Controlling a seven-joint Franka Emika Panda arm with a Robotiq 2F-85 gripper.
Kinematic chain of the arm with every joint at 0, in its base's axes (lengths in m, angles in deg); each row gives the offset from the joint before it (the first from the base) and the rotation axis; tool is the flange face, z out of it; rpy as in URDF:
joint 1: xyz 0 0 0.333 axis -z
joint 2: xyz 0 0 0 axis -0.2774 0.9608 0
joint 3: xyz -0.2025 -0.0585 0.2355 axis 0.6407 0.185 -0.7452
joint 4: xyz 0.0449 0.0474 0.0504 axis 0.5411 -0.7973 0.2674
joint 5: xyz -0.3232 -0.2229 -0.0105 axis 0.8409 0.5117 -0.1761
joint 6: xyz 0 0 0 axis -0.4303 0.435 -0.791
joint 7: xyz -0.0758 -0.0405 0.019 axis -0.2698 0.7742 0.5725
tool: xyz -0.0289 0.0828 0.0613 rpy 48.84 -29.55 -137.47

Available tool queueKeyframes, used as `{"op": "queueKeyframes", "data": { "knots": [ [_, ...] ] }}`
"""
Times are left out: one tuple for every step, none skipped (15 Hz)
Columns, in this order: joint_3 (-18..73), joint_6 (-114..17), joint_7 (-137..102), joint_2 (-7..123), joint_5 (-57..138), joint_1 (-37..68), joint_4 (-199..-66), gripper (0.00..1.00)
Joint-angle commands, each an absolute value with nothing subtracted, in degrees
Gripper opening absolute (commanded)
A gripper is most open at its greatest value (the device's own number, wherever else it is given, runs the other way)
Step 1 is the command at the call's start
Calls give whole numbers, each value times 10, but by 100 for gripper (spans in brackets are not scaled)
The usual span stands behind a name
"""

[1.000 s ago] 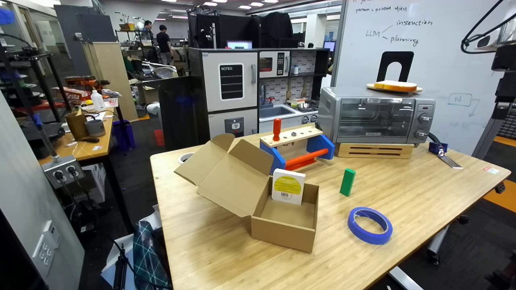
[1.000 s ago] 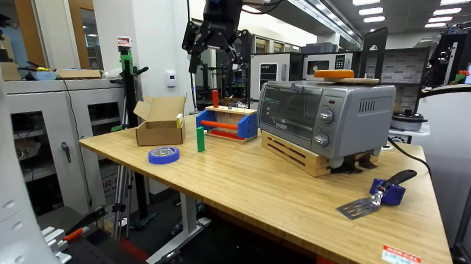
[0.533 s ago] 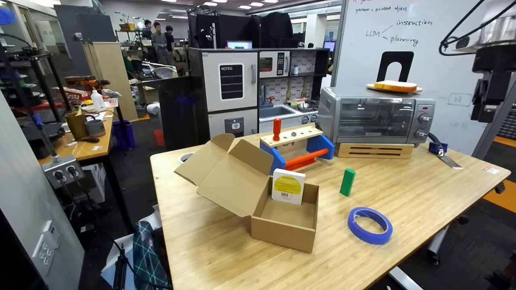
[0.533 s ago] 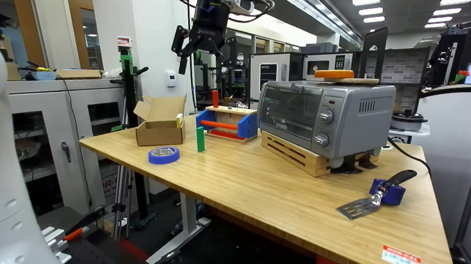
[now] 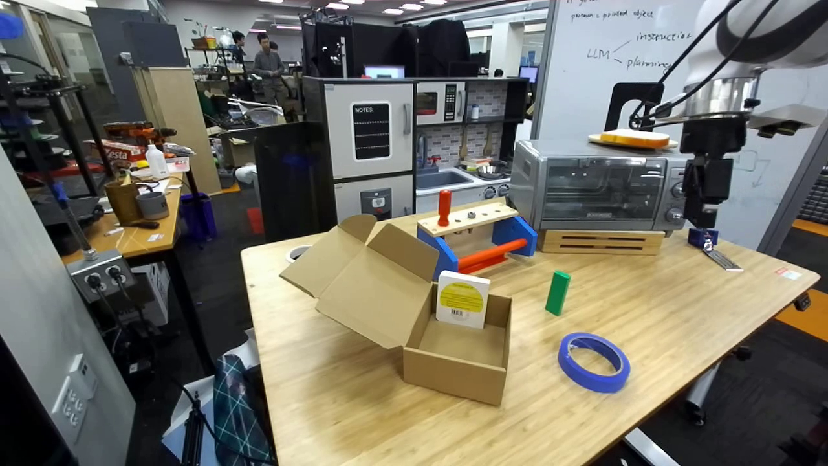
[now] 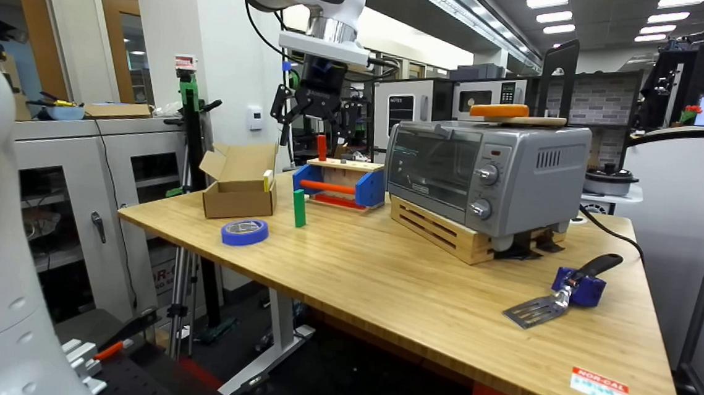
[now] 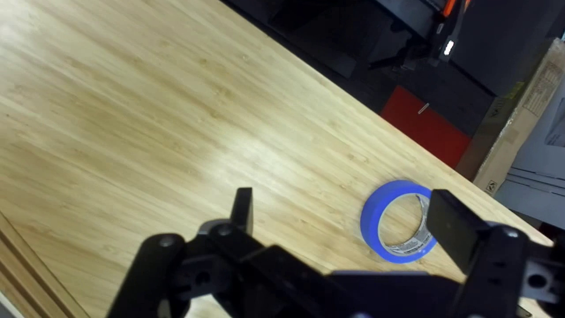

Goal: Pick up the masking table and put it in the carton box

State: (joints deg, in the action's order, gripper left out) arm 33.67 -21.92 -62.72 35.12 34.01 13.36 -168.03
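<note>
The masking tape is a flat blue ring lying on the table; it also shows in an exterior view and in the wrist view. The brown carton box stands beyond it with its lid flaps open; it also shows in an exterior view. A white packet with a yellow label stands inside it. My gripper is open and empty, high above the table. In the wrist view one finger covers the right edge of the ring. In an exterior view the gripper hangs before the toaster oven.
A green block stands upright near the tape. A red-and-blue toy rack stands behind the box. The toaster oven sits on a wooden stand. A metal spatula rests on a blue block. The table's edge runs close to the tape.
My arm has come down and further into view, moving left in an exterior view and bringing the gripper lower over the table. The tape, box and block have not moved.
</note>
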Motion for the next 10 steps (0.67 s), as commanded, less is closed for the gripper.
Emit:
{"op": "queueKeyframes", "data": {
  "knots": [
    [304,-216,-638,385,329,143,-1631,100],
    [294,-218,-634,391,328,142,-1623,100],
    [287,-215,-633,396,328,141,-1614,100],
    [280,-213,-633,401,324,141,-1607,100],
    [275,-211,-632,405,323,142,-1602,100],
    [272,-219,-627,391,331,144,-1619,100],
    [269,-219,-626,393,330,144,-1618,100],
    [269,-219,-626,393,331,144,-1618,100],
    [269,-218,-626,393,331,145,-1619,100],
    [269,-218,-626,393,331,146,-1619,100]
  ]
}}
